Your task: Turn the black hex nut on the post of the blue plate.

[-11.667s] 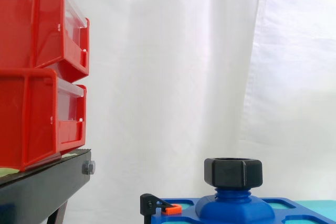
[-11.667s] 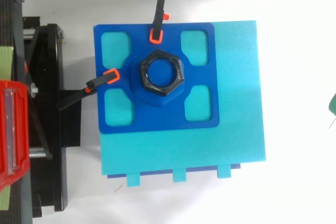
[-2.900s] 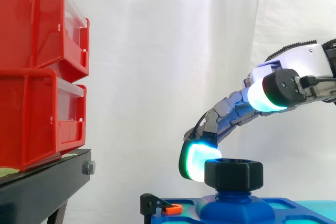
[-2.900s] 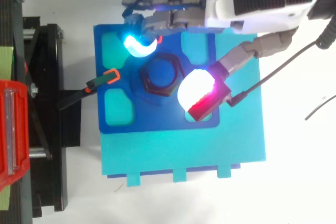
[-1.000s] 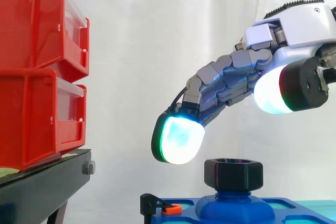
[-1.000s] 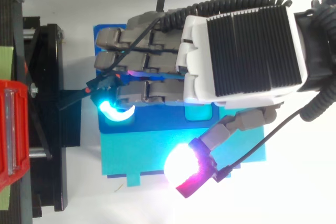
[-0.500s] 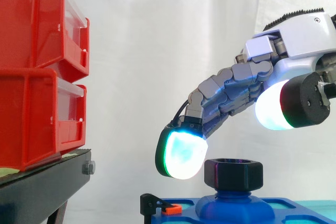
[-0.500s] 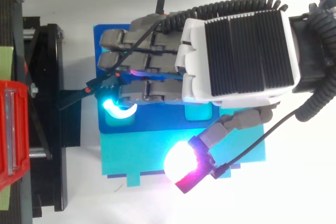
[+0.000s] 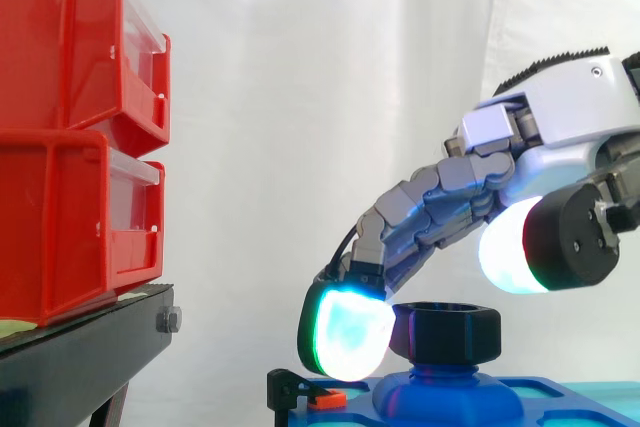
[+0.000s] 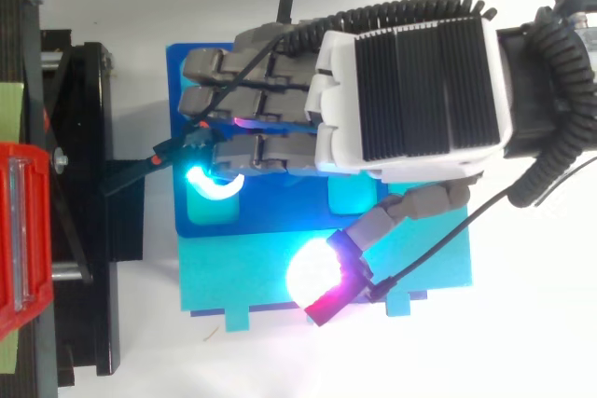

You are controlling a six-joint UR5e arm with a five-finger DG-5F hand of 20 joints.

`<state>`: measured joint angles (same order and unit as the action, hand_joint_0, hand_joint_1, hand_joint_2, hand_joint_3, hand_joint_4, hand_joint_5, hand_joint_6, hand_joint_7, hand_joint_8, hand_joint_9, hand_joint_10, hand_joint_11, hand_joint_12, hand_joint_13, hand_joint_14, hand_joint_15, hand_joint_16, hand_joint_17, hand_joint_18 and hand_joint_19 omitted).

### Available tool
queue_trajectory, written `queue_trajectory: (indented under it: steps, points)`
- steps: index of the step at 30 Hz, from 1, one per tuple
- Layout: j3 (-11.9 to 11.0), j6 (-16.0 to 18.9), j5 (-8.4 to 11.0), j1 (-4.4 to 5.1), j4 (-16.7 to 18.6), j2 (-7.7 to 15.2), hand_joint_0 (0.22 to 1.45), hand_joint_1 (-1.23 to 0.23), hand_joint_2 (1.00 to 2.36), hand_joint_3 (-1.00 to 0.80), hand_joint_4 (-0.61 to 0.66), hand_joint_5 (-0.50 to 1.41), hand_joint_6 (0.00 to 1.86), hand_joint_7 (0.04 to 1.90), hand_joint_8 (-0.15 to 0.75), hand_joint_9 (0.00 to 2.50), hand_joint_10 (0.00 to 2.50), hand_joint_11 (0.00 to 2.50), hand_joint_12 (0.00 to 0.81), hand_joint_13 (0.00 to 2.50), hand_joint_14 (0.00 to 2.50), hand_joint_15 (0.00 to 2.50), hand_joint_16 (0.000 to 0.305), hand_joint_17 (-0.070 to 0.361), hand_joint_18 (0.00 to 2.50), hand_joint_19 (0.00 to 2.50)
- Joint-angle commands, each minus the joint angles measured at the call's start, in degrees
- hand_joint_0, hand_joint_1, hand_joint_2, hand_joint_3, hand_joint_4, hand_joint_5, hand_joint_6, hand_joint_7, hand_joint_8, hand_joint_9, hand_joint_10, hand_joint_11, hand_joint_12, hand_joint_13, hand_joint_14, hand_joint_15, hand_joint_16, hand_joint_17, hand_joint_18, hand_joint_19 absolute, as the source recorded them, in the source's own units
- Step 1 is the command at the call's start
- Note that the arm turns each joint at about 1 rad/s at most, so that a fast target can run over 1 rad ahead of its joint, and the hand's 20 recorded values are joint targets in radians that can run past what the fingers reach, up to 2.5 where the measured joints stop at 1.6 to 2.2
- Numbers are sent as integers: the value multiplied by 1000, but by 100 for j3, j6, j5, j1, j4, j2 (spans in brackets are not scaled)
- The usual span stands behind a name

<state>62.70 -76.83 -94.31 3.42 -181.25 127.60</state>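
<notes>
From my station I read the hand [image 9: 565, 112] as released: it reaches in from the right with its fingers stretched out and only gently bent, closed round nothing. The nut [image 9: 447, 332] sits on the post [image 9: 437, 373] at the middle of the plate [image 10: 182, 72], low in the side view. In that view the lowest fingertip [image 9: 345, 335], glowing cyan with a green edge, hangs at the nut's height just to its left; the two overlap from this angle, and I can't tell whether they touch. From above, the fingers lie across the middle of the plate, over the nut, and that same lit tip [image 10: 213, 184] sits towards the plate's left side, over one of its cut-outs. The thumb [image 10: 317, 279], white with a magenta-red rim, is swung well clear of the nut and hovers over the near edge of the teal board [image 10: 434, 253] under the plate. Two black clamps [image 10: 173, 148] with orange tips grip the plate's left and far edges. The red bins [image 9: 70, 137] stand stacked on the black stand [image 9: 80, 367] at left, apart from the plate, with the white curtain [image 9: 300, 97] behind.
</notes>
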Motion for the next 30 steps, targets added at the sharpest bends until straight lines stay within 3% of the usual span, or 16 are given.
queue_trajectory:
  steps: [1, 10, 15, 23, 28, 30]
  points:
    - [-4, 2, -18, -8, -7, 20, 432, -302, 1000, -500, 230, -197, 502, 723, 270, 326, 0, 0, 377, 238, 0, 8, 61, 137, 267, 328]
    - [5, -16, -44, -35, -7, 20, 432, -300, 1000, -500, 231, -196, 502, 724, 272, 326, 0, 0, 376, 238, 0, 9, 61, 137, 273, 328]
    - [-4, -69, -150, -44, 98, 20, 433, -300, 1000, -500, 229, -197, 502, 724, 271, 328, 0, 0, 376, 240, 0, 6, 61, 137, 273, 328]
    - [-4, -95, -158, -123, 169, 20, 434, -300, 1000, -500, 228, -197, 502, 724, 271, 327, 0, 0, 376, 241, 0, 7, 61, 136, 275, 327]
    - [-4, -95, -273, -211, 186, 20, 435, -300, 1000, -500, 226, -198, 502, 724, 270, 327, 0, 0, 376, 242, 0, 7, 60, 136, 270, 337]
    - [-4, -95, -360, -290, 186, 20, 435, -300, 1000, -500, 227, -196, 502, 726, 270, 327, 0, 0, 376, 242, 0, 13, 60, 136, 274, 335]
